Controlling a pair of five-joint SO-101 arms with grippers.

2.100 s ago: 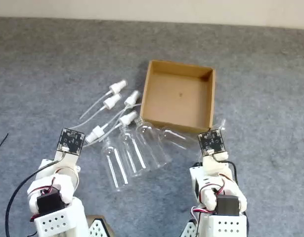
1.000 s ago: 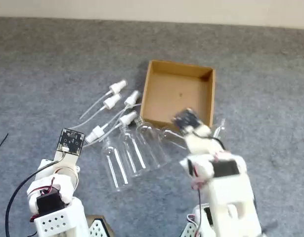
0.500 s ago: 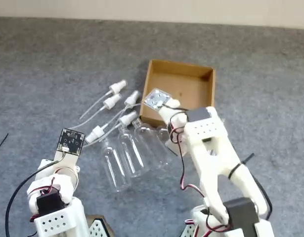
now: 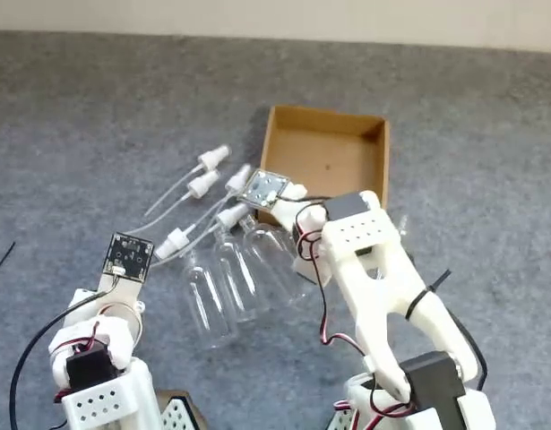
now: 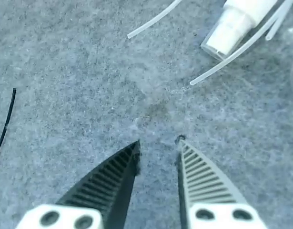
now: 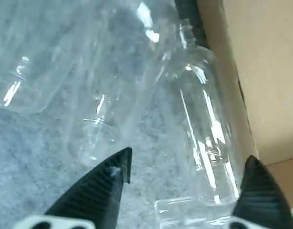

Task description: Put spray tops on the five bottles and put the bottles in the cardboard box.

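The bottles [image 4: 223,291] lie on their sides on the carpet [image 4: 96,107], just near and left of the box [image 4: 327,117]; spray tops [image 4: 203,184] lie loose to their far left; the right arm [image 4: 383,278] stretches low over the bottles; the right gripper [image 6: 186,157] is spread wide, astride one bottle [image 6: 203,138] beside the box wall, not gripping it; the left arm [image 4: 96,340] sits folded back near left; the left gripper [image 5: 158,142] is slightly parted over carpet; the box's brown floor shows.
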